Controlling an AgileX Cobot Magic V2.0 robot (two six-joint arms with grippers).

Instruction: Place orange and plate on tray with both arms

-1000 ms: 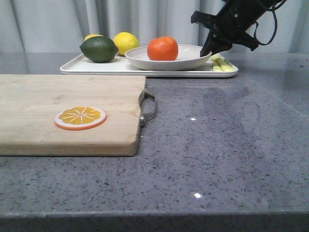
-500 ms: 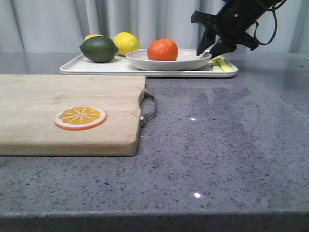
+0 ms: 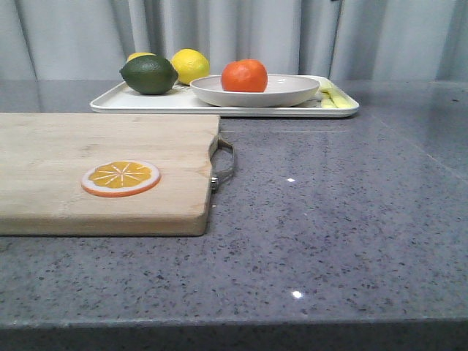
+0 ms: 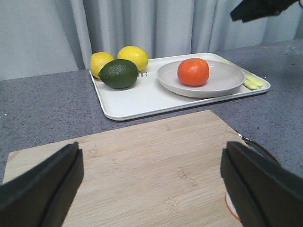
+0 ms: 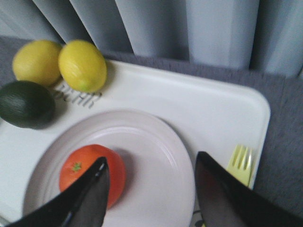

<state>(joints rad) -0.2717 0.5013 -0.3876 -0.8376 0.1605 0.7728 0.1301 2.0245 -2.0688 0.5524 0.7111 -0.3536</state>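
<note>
The orange (image 3: 243,75) sits in the off-white plate (image 3: 292,91), which rests flat on the white tray (image 3: 146,102) at the back of the table. Neither gripper shows in the front view. In the right wrist view my right gripper (image 5: 151,189) is open and empty, held above the plate (image 5: 156,156), with the orange (image 5: 75,172) beside one finger and the tray (image 5: 208,109) beneath. In the left wrist view my left gripper (image 4: 151,184) is open and empty over the cutting board, well short of the tray (image 4: 137,97), the plate (image 4: 222,80) and the orange (image 4: 193,71).
A dark green lime (image 3: 149,74) and two lemons (image 3: 190,65) lie on the tray's left part. A yellow fork (image 5: 240,163) lies at the tray's right end. A wooden cutting board (image 3: 88,146) with a metal handle (image 3: 225,164) carries an orange slice disc (image 3: 121,178).
My right gripper let go of the plate's right rim, opened, and rose out of the front view. The plate, tilted before, now lies flat on the tray.
</note>
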